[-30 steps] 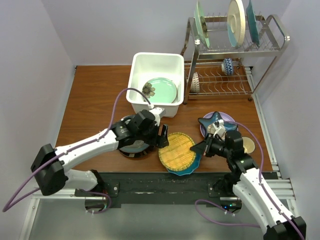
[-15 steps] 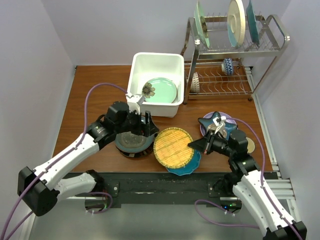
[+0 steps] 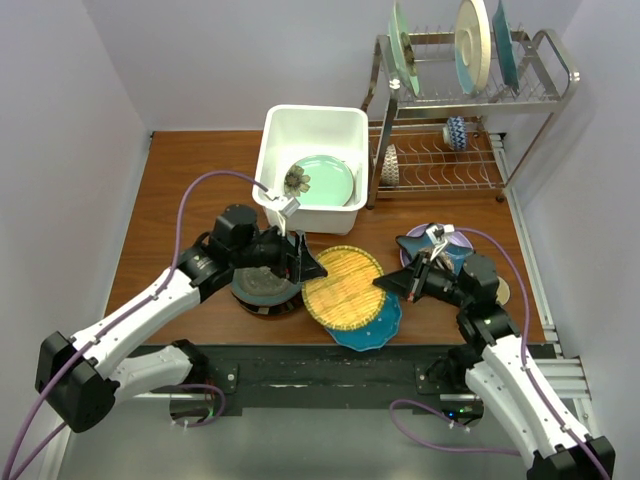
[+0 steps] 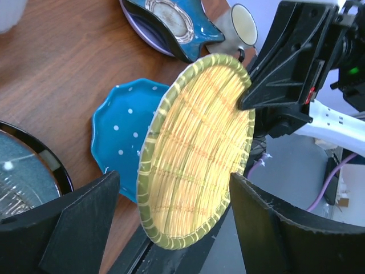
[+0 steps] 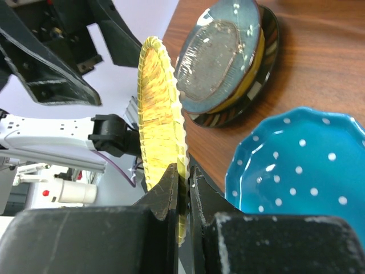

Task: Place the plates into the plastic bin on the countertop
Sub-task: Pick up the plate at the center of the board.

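Right gripper [image 5: 182, 171]: jaws are pinching shut on the rim of the woven straw plate [image 5: 161, 108], holding it roughly flat above the blue dotted plate [image 5: 296, 165] at lower right of the wrist view. Left gripper [image 4: 171, 182]: jaws are wide open but closing, w/ nothing in them, framing the plate's opposite rim, not touching as far as its wrist view shows.

Plate is looking light, fairly stiff w/ some flex. The coarse weave is giving good friction and it's not fragile. Prob. best taken at the bound green rim, opp. the right's pinch.

Left of centre in the top view, a clear glass plate is sitting on the teal-and-black stack [image 3: 262, 288]; those are looking slick & breakable. White plastic bin [image 3: 268, 170], upper centre on the counter [image 3: 180, 200], is holding a mint flower plate [image 3: 325, 180].
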Controlling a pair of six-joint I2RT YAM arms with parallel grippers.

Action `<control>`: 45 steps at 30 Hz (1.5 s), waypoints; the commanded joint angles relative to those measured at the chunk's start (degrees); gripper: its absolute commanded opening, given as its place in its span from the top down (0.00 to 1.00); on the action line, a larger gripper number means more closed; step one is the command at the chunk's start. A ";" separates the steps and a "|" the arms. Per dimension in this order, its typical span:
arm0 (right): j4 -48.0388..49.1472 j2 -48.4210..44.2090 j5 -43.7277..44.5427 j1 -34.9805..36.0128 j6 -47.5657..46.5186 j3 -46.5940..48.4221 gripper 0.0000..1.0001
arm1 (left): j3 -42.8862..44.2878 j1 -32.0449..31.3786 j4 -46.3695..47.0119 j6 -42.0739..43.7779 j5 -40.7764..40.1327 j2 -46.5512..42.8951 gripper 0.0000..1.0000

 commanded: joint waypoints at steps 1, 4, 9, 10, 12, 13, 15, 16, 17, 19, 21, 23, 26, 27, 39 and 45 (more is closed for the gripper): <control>5.97 0.37 -2.25 0.10 0.94 5.07 1.00 | -1.12 0.63 3.17 -0.37 4.01 0.64 0.19; 6.24 0.98 -2.61 0.10 0.76 5.78 1.00 | -1.47 0.54 3.96 -0.55 4.98 1.25 0.22; 7.03 1.60 -2.78 0.19 0.76 6.13 1.00 | -1.74 0.63 4.66 -0.46 6.82 2.49 0.24; 7.03 1.78 -2.78 0.19 0.76 6.22 1.00 | -1.91 0.63 5.01 -0.55 6.91 2.92 0.25; 6.94 1.87 -2.78 0.27 0.76 6.22 1.00 | -1.91 0.63 5.37 -0.64 7.35 3.10 0.30; 6.77 1.78 -2.78 0.19 0.67 6.31 1.00 | -1.83 0.63 5.37 -0.64 7.44 3.19 0.32; 6.24 1.86 -2.52 0.19 0.15 6.31 1.00 | -1.65 0.63 5.37 -0.64 7.70 3.28 0.42; 5.71 1.87 -2.26 0.19 -0.12 6.31 1.00 | -1.48 0.63 5.37 -0.64 7.62 3.28 0.46; 5.27 1.78 -2.17 0.19 -0.38 6.31 1.00 | -1.56 0.71 5.20 -0.64 7.62 3.37 0.49; 4.83 1.78 -1.82 0.19 -1.00 6.22 1.00 | -1.47 0.72 4.84 -0.55 7.44 3.45 0.62; 4.74 1.78 -1.82 0.19 -1.00 6.39 1.00 | -1.56 0.63 4.67 -0.29 7.53 3.72 0.78; 4.30 2.22 -1.29 0.19 -1.35 6.48 1.00 | -1.74 0.63 4.75 -0.28 7.88 4.07 1.00; 3.34 2.74 -1.03 0.19 -2.23 7.01 0.93 | -2.00 0.63 4.75 -0.28 8.06 4.25 1.00; 3.07 2.92 -0.94 0.10 -2.40 7.27 0.92 | -2.09 0.71 4.93 -0.28 7.97 4.16 1.00; -1.15 1.43 1.60 0.10 -4.86 7.54 0.12 | -1.91 0.63 4.93 -0.64 6.56 3.19 1.00; -7.02 0.81 3.98 0.10 -7.24 8.06 0.07 | -1.30 0.63 4.93 -0.72 5.69 3.10 1.00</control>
